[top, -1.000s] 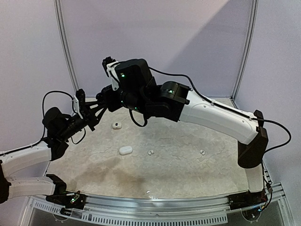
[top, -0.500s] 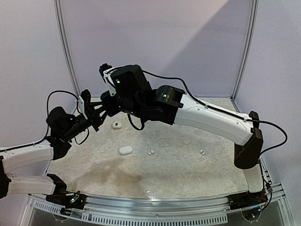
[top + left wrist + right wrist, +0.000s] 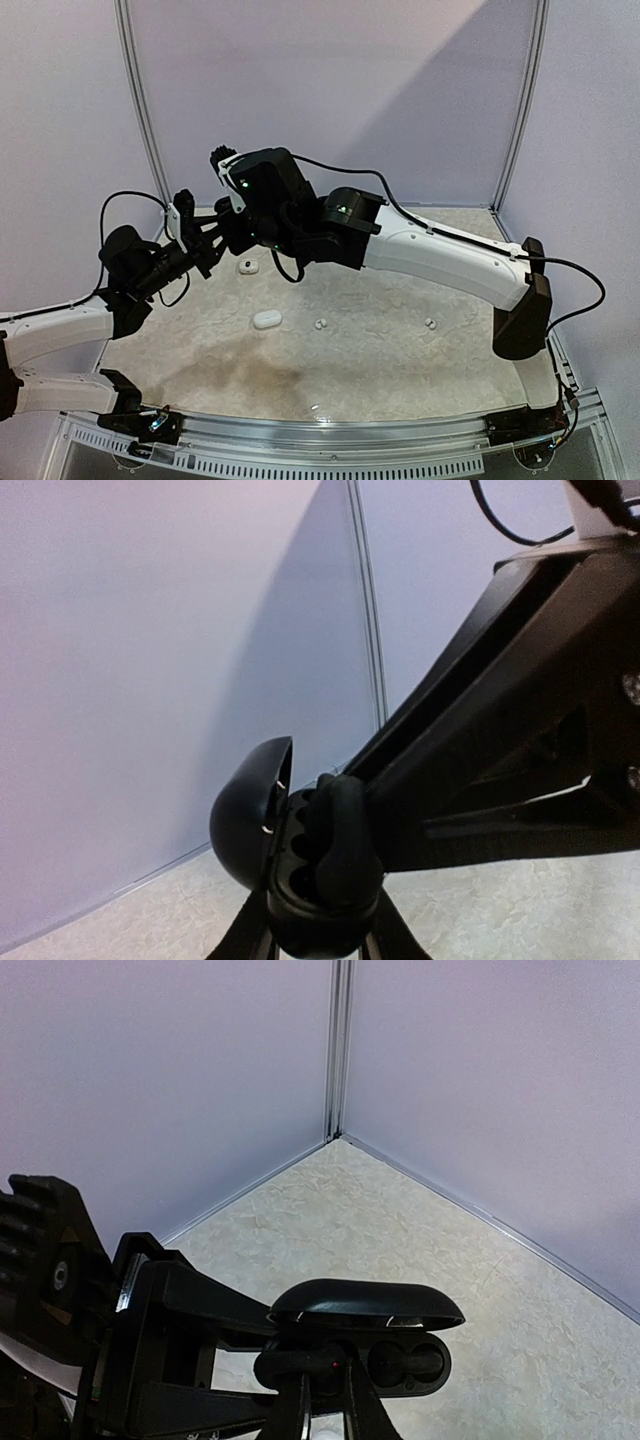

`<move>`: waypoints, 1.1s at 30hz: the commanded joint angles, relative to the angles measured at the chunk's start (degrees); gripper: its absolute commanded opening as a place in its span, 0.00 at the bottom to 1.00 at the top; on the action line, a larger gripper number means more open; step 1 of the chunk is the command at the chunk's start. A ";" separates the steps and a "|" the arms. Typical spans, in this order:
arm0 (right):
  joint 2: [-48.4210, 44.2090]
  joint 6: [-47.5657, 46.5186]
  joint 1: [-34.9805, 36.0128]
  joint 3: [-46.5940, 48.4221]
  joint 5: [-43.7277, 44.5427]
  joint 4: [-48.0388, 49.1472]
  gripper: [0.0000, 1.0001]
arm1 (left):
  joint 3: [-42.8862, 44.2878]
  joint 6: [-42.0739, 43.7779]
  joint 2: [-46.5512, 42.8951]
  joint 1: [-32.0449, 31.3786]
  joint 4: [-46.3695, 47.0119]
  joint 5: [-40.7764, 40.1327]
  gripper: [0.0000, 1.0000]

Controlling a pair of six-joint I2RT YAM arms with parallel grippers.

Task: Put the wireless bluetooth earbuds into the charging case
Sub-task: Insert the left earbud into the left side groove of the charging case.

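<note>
Clamping open charging case (image 3: 410,1363) lengthwise, left end effector (image 3: 316,935), right end effector (image 3: 325,1390) pinching earbud (image 3: 308,1365)

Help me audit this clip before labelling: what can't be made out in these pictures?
1. Left wrist view: the right pincer covers the open black case wells; whether a bud sits inside is hidden.
2. Top view: the right arm's wrist covers where the pincers meet, so the black case is hidden there.
3. Top view: the loose white buds are too small to show which way they lie.
</note>
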 commanded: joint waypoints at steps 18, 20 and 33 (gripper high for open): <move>2.68 1.48 -0.68 1.25 1.65 -4.23 0.00 | 1.38 0.96 -1.06 -1.26 2.07 0.94 0.00; 2.76 1.62 -0.66 1.26 2.03 -4.33 0.00 | 1.38 0.89 -1.19 -1.26 2.15 1.03 0.00; 3.59 1.32 -0.71 1.09 -0.83 -4.43 0.00 | 1.74 0.11 -1.11 -1.39 2.17 0.93 0.00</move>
